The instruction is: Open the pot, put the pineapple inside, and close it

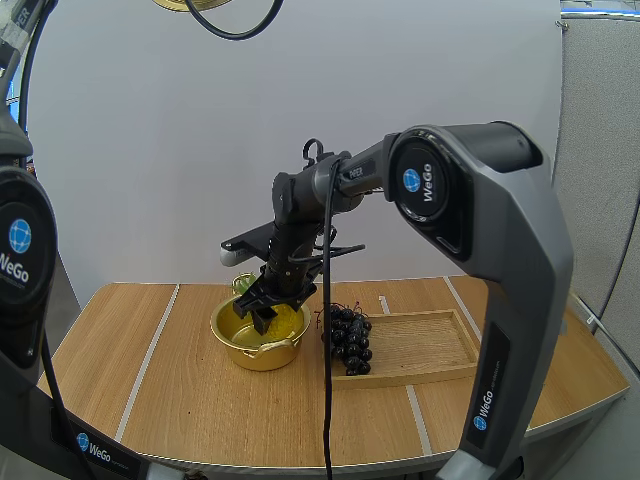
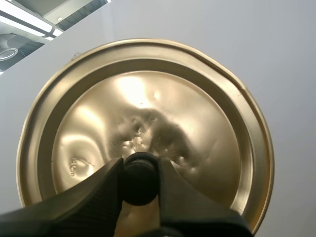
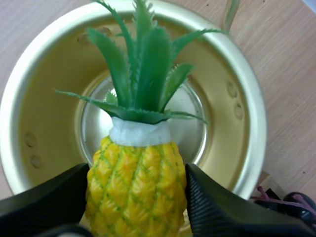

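Gold pot (image 1: 265, 358) stands open on the table (image 1: 170, 400), so you're at step 2, the put-in. Your right gripper (image 3: 137, 180) is clamped on the pineapple (image 3: 134, 197): fingers press both flanks of the yellow body, and the leaf crown points into the pot's mouth w/ the shiny bottom behind it. In the high view that gripper is down at the rim, over the pot. Your left gripper (image 2: 139, 168) pinches the black knob (image 2: 139, 183) of the lid (image 2: 148, 98), which is held up in the air, well apart from the pot. Next, I'd judge: lower a bit more, centre the fruit so the leaves clear the wall, let go, then pull the right arm out before the lid comes over. Grapes (image 1: 347, 335) lie at the wooden tray's (image 1: 440, 345) pot-side end, just beside the pot, so mind them on exit.
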